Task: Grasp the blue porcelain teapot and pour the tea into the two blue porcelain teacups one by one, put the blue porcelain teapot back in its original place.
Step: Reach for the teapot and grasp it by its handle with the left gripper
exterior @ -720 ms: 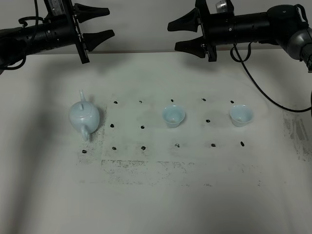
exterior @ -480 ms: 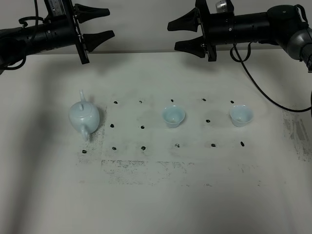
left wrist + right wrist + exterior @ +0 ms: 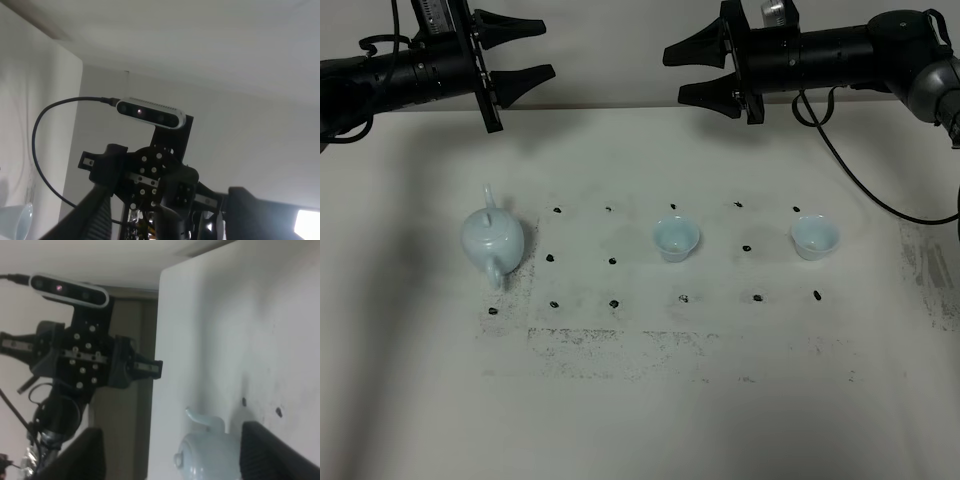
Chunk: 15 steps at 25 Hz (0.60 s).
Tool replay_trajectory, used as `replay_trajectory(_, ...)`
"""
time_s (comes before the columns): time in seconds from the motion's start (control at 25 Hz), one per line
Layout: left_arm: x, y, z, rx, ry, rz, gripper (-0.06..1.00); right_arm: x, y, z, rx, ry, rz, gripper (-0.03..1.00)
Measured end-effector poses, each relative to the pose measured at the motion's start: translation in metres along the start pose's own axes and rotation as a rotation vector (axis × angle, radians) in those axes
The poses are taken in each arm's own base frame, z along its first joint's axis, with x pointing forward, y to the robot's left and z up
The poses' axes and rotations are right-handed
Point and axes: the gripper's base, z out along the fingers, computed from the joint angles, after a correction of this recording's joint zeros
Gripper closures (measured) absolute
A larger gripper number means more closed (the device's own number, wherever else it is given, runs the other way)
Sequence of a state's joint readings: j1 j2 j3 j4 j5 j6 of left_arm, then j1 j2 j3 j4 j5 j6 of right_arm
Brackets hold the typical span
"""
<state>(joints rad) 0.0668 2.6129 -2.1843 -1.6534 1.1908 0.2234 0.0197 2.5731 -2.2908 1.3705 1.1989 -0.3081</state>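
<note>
From above we see the blue porcelain teapot (image 3: 492,240) standing upright on the white table (image 3: 640,420), on the left side. Its lid is on, its thin spout points toward the far edge and its loop handle toward the near edge. Well to its right stands one teacup (image 3: 676,238), near the middle of the table, and further right, well apart from it, the other teacup (image 3: 815,237). Both cups are upright with their mouths up, and we cannot tell what is inside them. Small black marks (image 3: 613,261) dot the table in rows around and between the three pieces, and none of them forms a letter we can read. The left gripper (image 3: 546,46) hangs above the far edge, behind the teapot and clear of it, with its jaws spread wide and nothing between them. The right gripper (image 3: 673,72) hangs over the far edge behind the middle cup, its jaws likewise wide and holding nothing. A black cable (image 3: 865,185) loops down from the right arm. A pale plate (image 3: 433,14) on the left arm carries dark print too small for us to read. In the left wrist view the camera bar (image 3: 150,112) on the opposite arm shows its lenses, but any lettering there is too blurred for us to read.
</note>
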Motion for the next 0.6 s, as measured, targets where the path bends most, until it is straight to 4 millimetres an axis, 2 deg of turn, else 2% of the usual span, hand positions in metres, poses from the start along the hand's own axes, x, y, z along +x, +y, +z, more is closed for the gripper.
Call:
replay_trajectory(0.12, -0.001, -0.001, -0.002, 0.0, -0.003, 0.009, 0.42, 0.0, 0.006, -0.006, 0.05, 0.008, -0.065, 0.38)
replay_trajectory(0.24, 0.001, -0.016, -0.009, -0.025, -0.007, 0.053, 0.42, -0.001, 0.025, -0.02, 0.118, 0.008, -0.151, 0.38)
replay_trajectory(0.32, 0.005, -0.037, -0.018, -0.05, -0.014, 0.109, 0.42, -0.002, 0.046, -0.035, 0.178, -0.003, -0.23, 0.38)
replay_trajectory(0.44, 0.017, -0.08, -0.034, -0.114, -0.031, 0.228, 0.42, 0.0, 0.08, -0.059, 0.286, -0.022, -0.348, 0.38)
replay_trajectory(0.6, 0.044, -0.14, -0.062, -0.295, -0.068, 0.432, 0.42, 0.008, 0.123, -0.09, 0.459, -0.053, -0.478, 0.38)
